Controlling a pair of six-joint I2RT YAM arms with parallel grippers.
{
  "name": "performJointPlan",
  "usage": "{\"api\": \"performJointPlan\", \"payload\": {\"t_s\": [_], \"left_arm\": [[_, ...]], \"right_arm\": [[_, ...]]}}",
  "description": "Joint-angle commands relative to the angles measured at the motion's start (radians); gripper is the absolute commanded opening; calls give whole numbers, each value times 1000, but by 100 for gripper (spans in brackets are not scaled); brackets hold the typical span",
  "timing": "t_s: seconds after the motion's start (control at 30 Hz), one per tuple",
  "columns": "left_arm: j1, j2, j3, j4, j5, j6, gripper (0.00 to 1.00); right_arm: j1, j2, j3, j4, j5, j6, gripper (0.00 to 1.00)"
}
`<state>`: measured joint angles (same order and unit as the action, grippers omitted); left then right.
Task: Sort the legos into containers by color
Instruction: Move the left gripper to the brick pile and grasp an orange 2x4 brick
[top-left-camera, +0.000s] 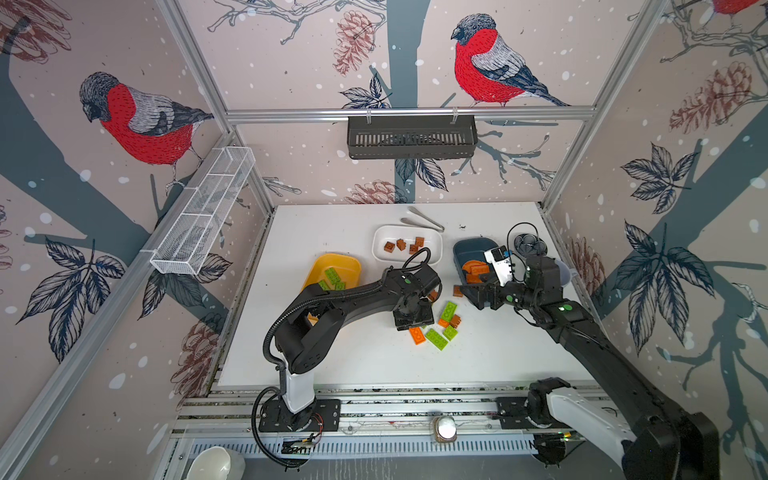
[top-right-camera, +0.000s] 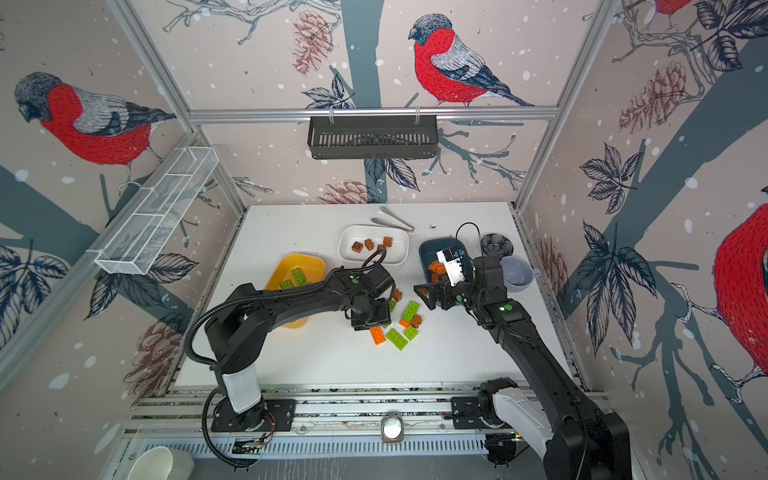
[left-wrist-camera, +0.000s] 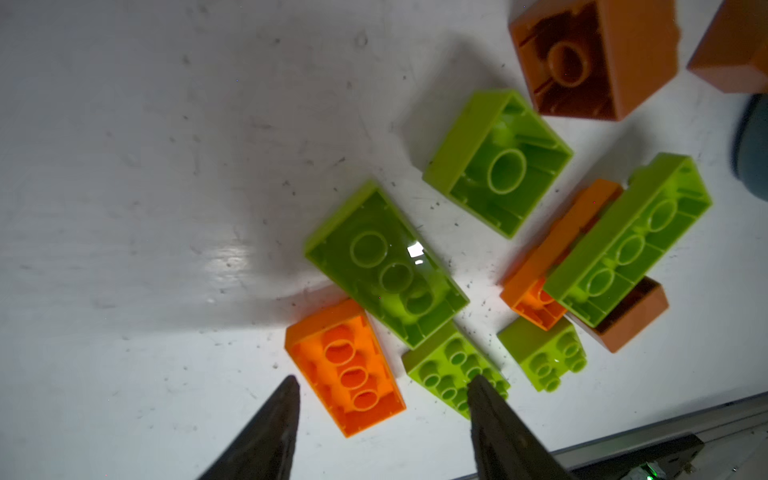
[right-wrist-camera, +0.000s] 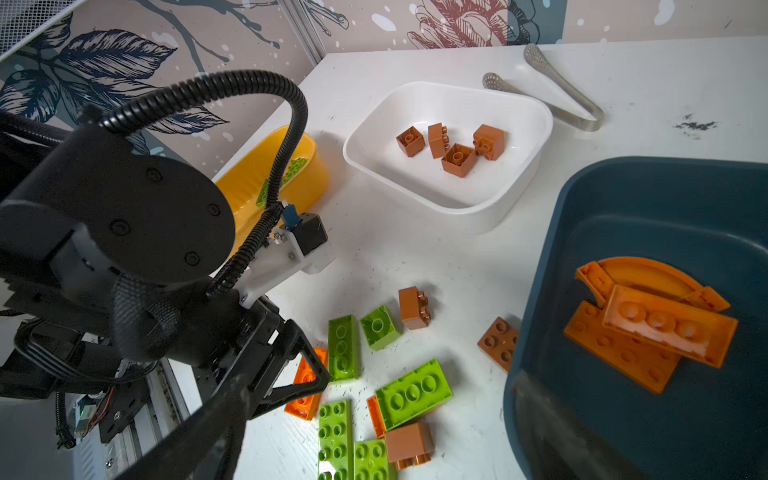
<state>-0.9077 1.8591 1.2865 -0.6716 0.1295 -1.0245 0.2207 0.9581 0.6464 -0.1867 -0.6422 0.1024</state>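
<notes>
The left hand (left-wrist-camera: 384, 380) hangs half-open astride the orange plate (left-wrist-camera: 345, 365), lower centre of its wrist view, flat on the desk (left-wrist-camera: 124, 166). It's light, stiff, slick plastic, so I'd pinch its long sides. The right hand (top-left-camera: 471, 297) gapes empty beside the teal tub (top-left-camera: 465, 249).

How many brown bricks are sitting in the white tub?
4 brown bricks, grouped close together near the middle of the white tub. The right wrist view shows its whole floor, so none seems hidden.
</notes>
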Motion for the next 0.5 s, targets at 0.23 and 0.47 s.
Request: {"api": "performJointPlan", "payload": {"t_s": [0.23,0.47], "left_arm": [[-31,24,0,-63,-54,-39,56],[-31,53,4,-43,-46,-22,52]], "right_arm": [[-18,-35,-34,13,-5,9,99],[-20,-21,-24,16,-14,6,100]]}}
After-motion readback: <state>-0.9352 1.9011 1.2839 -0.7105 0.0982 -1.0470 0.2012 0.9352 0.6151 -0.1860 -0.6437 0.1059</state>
